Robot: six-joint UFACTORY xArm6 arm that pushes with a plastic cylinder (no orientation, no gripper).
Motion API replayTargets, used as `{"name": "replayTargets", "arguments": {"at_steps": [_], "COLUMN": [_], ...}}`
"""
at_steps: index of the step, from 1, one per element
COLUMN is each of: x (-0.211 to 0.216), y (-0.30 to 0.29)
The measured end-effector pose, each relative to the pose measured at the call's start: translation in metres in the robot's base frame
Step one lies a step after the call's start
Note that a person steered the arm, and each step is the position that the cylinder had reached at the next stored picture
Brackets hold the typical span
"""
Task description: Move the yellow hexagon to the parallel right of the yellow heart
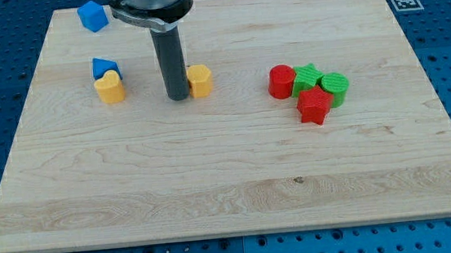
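The yellow hexagon [200, 79] sits on the wooden board, left of its middle. The yellow heart [110, 87] lies further to the view's left at about the same height. My tip [178, 96] rests on the board just left of the hexagon, touching or nearly touching its left side, between the hexagon and the heart. The rod rises from the tip to the arm at the view's top.
A blue block [106, 68] touches the heart's top. Another blue block [93, 16] lies near the board's top left. At the right stand a red cylinder [281, 81], a green star-like block [307, 78], a green cylinder [335, 87] and a red block [314, 105].
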State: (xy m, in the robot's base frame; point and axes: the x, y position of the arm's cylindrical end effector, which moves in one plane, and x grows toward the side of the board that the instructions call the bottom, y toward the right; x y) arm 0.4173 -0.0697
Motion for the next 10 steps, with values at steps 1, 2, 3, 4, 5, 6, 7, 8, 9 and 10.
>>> {"name": "replayTargets", "arguments": {"at_steps": [1, 2, 3, 4, 5, 6, 7, 8, 9, 10], "x": [0.0, 0.005, 0.011, 0.017, 0.017, 0.017, 0.022, 0.022, 0.019, 0.01], "y": [0.001, 0.014, 0.039, 0.074, 0.084, 0.08, 0.065, 0.064, 0.06, 0.057]}}
